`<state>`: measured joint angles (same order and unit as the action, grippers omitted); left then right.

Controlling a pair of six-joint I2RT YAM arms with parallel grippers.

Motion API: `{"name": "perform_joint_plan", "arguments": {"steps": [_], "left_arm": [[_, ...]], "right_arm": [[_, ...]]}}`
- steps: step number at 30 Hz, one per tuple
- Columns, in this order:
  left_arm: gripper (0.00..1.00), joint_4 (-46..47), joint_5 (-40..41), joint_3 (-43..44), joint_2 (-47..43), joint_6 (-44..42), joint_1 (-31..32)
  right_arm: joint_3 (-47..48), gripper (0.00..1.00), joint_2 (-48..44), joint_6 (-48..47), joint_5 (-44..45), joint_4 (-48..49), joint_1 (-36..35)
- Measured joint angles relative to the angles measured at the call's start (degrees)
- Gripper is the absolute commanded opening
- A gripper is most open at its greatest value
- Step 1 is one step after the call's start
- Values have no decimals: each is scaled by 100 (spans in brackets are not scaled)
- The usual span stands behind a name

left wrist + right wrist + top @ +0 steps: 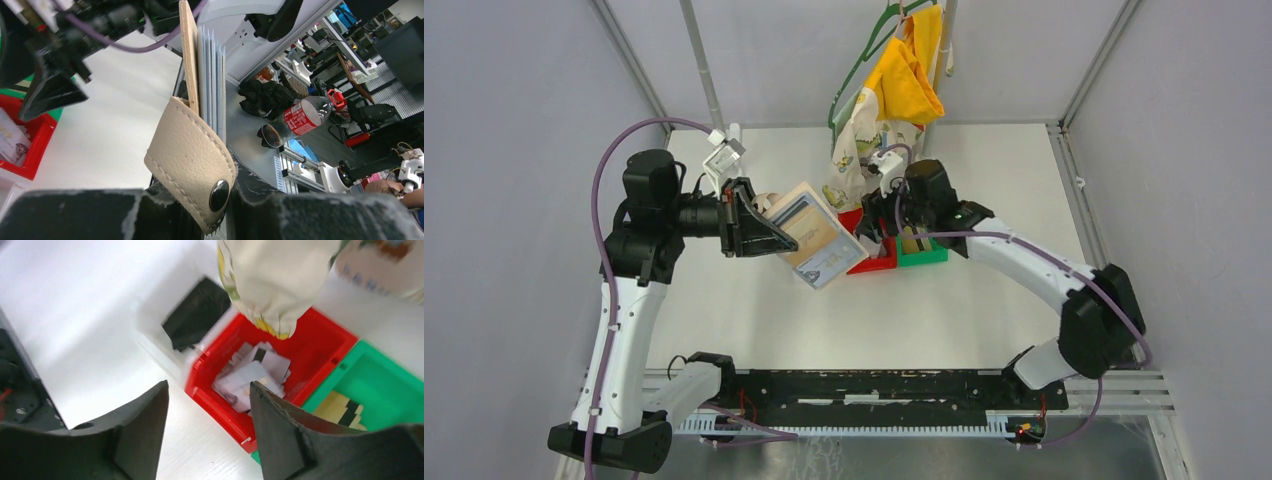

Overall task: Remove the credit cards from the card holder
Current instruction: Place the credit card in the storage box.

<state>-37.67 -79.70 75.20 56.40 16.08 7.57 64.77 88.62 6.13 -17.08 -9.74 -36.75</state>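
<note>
Card holder (817,238) hangs above the table, pinched at its tab end by your left gripper (769,232), so bring your right gripper (207,395), spread and empty over the red bin (325,340) of credit cards (250,377), squarely onto one sleeved card's edge.

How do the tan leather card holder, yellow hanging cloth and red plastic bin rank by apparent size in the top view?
Largest, too alike to rank: tan leather card holder and yellow cloth. The holder is held off the table, so nearness may inflate it.
Smallest: red plastic bin, only partly visible.
</note>
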Motion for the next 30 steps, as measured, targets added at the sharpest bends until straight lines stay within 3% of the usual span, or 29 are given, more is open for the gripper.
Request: {"name": "perform_joint_plan", "arguments": {"steps": [6,13,22,30], "left_arm": [[4,0,-153,0,-15,-2,0],[3,-20,-313,0,-42,-2,0],[3,-516,-450,0,-63,-463,0],[2,-942,-262,-245,-232,-1362,0]], "right_arm": [[-435,98,-1746,219,-22,319,-2],[-750,98,-3106,592,-422,761,0],[-498,98,-2850,1864,-2076,2194,-57],[-39,98,-2232,2317,-2623,2581,-546]]}}
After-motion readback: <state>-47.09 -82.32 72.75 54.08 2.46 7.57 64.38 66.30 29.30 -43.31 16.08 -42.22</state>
